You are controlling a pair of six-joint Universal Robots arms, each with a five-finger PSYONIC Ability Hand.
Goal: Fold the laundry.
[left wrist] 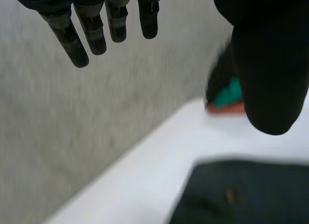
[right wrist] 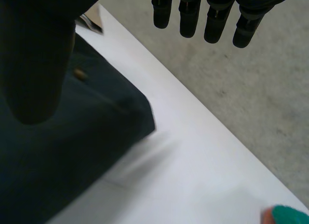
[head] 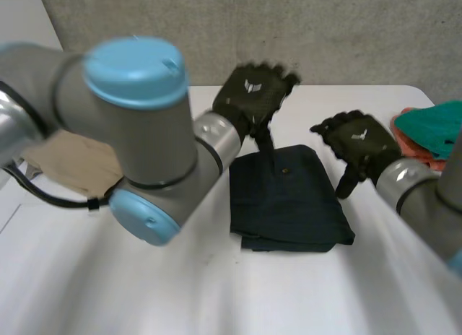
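Beige cloth [head: 72, 162] sits mid left, partly hidden by the left arm. Left hand [head: 254, 95] is at upper centre, fingers straight, holding nothing, thumb near the far edge of the dark folded cloth [head: 289, 201] lying mid-frame on the tabletop [head: 216, 292]. Right hand [head: 359, 141] is just right of it, fingers loose, empty. Risk: a thumb snags the top layer and drags the fold open, or the right arm sweeps the teal cloth [head: 437, 125] at the right edge.

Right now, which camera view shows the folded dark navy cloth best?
The head view: the whole dark navy cloth lies on the white table, nearly all its outline visible. The left wrist view shows part of one end; the right wrist view shows one corner.
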